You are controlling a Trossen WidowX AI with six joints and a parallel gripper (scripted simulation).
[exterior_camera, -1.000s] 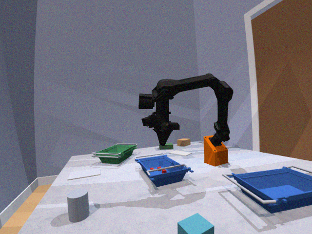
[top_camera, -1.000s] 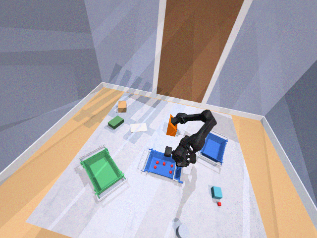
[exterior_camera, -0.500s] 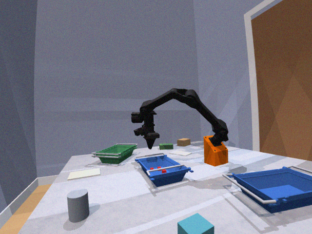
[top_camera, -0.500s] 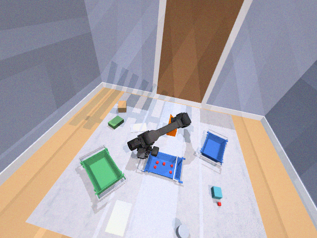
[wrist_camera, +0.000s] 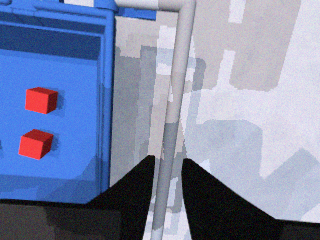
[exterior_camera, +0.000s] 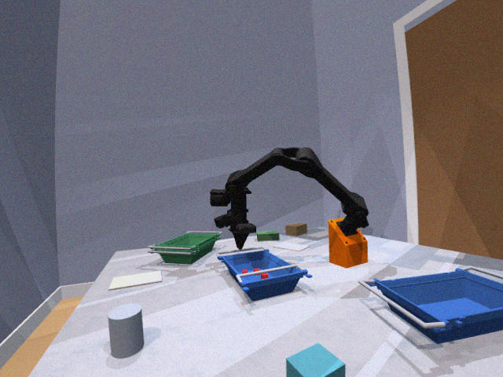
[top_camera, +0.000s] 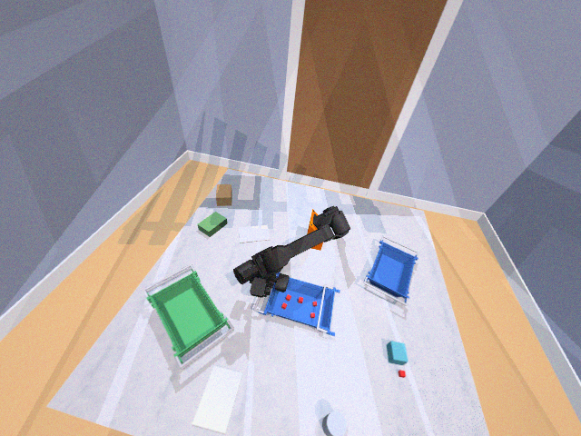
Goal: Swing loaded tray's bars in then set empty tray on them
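The loaded blue tray (top_camera: pixel 293 316) (exterior_camera: pixel 272 290) (wrist_camera: pixel 107 125) holds several red blocks (top_camera: pixel 300 300) (exterior_camera: pixel 264 276) (wrist_camera: pixel 41 100). One wire bar (top_camera: pixel 321 310) (exterior_camera: pixel 269 272) lies across its top near the right end in the top view. Its other bar (exterior_camera: pixel 254 250) (wrist_camera: pixel 173 105) is swung out beyond the opposite end. My gripper (exterior_camera: pixel 240 247) (wrist_camera: pixel 168 164) is slightly open above that outer bar; in the wrist view the bar runs between the fingertips, with a gap on each side. The empty blue tray (top_camera: pixel 393 268) (exterior_camera: pixel 454 305) stands apart, its bars out over its ends.
A larger green tray (top_camera: pixel 190 312) (exterior_camera: pixel 189 247) stands left. A cyan block (top_camera: pixel 397 351) (exterior_camera: pixel 315 360) and a loose red block (top_camera: pixel 402 373) are at the right in the top view. A grey cylinder (top_camera: pixel 335 423) (exterior_camera: pixel 126 331), white plates, and green and brown blocks lie around. The arm's base is orange (exterior_camera: pixel 348 251).
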